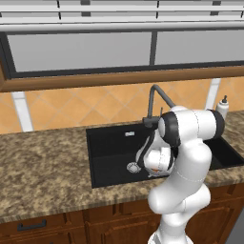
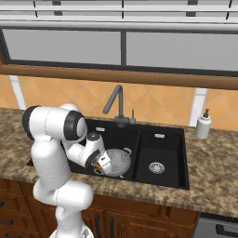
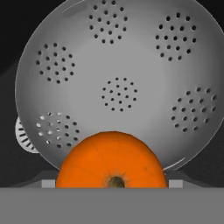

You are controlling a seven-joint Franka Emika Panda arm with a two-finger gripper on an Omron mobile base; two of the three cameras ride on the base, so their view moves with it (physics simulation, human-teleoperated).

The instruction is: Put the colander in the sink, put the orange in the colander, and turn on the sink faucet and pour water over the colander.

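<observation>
The orange (image 3: 112, 160) is seen pinched in the gripper (image 2: 99, 163) over the colander (image 3: 118, 83) in the sink (image 2: 162, 179).

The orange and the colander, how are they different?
The orange is bright orange and smooth; the colander is grey metal dotted with clusters of small holes. The orange is solid and much smaller; the colander is a wide hollow bowl. The orange sits close before the hand; the colander lies beyond it in the sink. Both are round.

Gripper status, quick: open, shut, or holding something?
Gripper: holding something. The orange sits in it, over the colander in the sink.
</observation>
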